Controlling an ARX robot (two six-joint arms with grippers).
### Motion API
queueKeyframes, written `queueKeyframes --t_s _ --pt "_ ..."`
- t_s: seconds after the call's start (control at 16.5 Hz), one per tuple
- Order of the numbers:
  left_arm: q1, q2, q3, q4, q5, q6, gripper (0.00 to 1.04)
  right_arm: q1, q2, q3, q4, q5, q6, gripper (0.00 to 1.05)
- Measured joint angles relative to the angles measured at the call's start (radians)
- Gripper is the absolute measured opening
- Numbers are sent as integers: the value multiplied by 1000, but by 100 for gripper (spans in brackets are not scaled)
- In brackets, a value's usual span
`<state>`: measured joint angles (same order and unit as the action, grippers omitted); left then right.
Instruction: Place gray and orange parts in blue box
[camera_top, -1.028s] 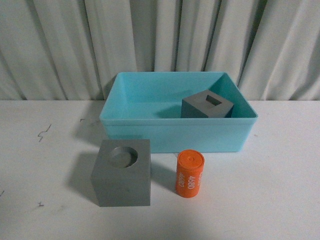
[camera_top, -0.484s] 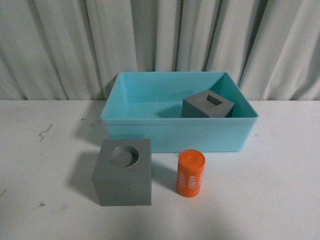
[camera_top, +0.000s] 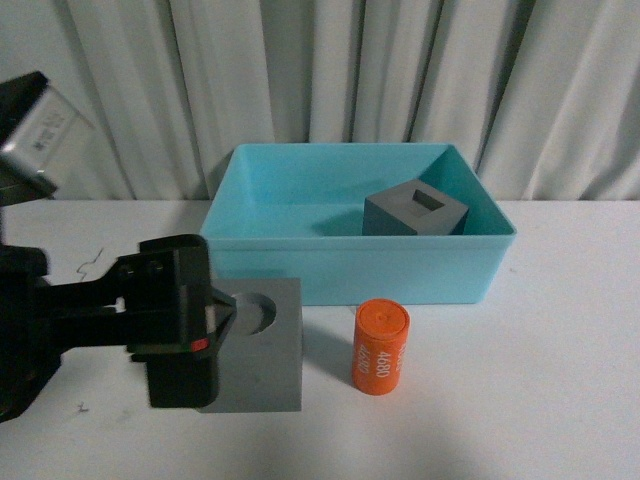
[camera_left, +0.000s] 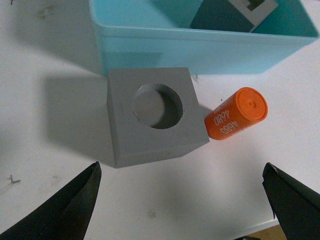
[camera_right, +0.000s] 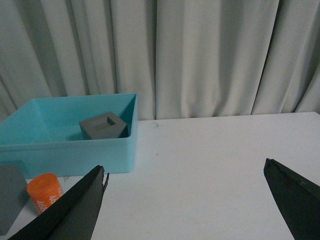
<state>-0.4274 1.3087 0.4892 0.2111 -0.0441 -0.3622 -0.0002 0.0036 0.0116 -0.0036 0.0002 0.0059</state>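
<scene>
In the front view the blue box (camera_top: 350, 270) stands at the far middle of the white worktop (camera_top: 560, 390). In its right half sits the gray cube with a rectangular recess (camera_top: 415, 215), recess upward. Outside the box, just near of its front wall and toward the left, the gray cube with a round recess (camera_top: 272, 352) rests on the worktop, its left part hidden by the black left arm (camera_top: 165, 320). Right of this cube, close but apart, the orange cylinder (camera_top: 380, 348) stands upright, with white digits 4680 along its side. In the left wrist view the left claw (camera_left: 180, 170) is spread wide; the matte round-recess cube shows between its fingers, untouched, with the cylinder beside it. In the right wrist view the right claw (camera_right: 184, 167) gapes wide over the worktop right of the box, holding nothing.
</scene>
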Motion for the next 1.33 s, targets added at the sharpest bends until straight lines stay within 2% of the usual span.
queueKeyframes --t_s 0.54,1.33 --pt "47 406 207 121 53 101 98 0 0 0 0 0 0 98" --pt "126 527 241 151 89 181 98 0 0 0 0 0 0 98"
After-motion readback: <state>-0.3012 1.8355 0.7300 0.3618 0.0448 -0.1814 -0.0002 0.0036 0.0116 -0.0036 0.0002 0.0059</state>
